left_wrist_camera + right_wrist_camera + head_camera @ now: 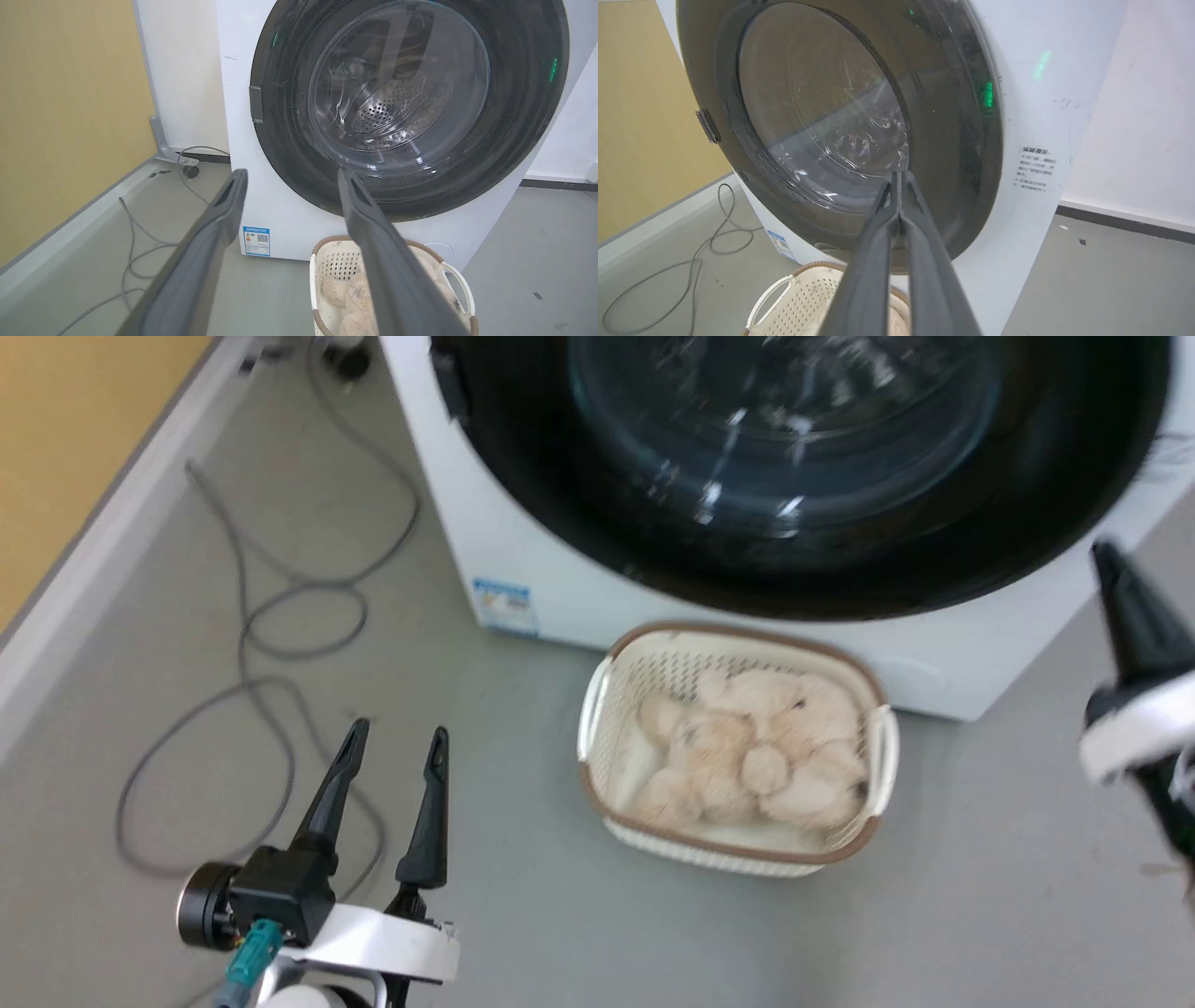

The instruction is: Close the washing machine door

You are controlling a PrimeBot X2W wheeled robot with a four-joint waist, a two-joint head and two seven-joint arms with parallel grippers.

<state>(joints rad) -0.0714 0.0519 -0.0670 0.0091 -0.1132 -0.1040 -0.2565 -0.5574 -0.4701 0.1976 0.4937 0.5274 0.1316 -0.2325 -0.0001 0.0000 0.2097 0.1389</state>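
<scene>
Smooth grey floor [934, 905]. A white front-loading washing machine [523, 551] stands on it, an oval cream perforated plastic basket [738, 631] just in front, and a thin grey cable [245, 644] looped loosely to the left.

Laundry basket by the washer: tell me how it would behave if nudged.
The laundry basket probably slides easily: thin perforated plastic on smooth grey floor. Likely light, since it holds a plush toy. Its wide, low shape makes tipping unlikely.
</scene>
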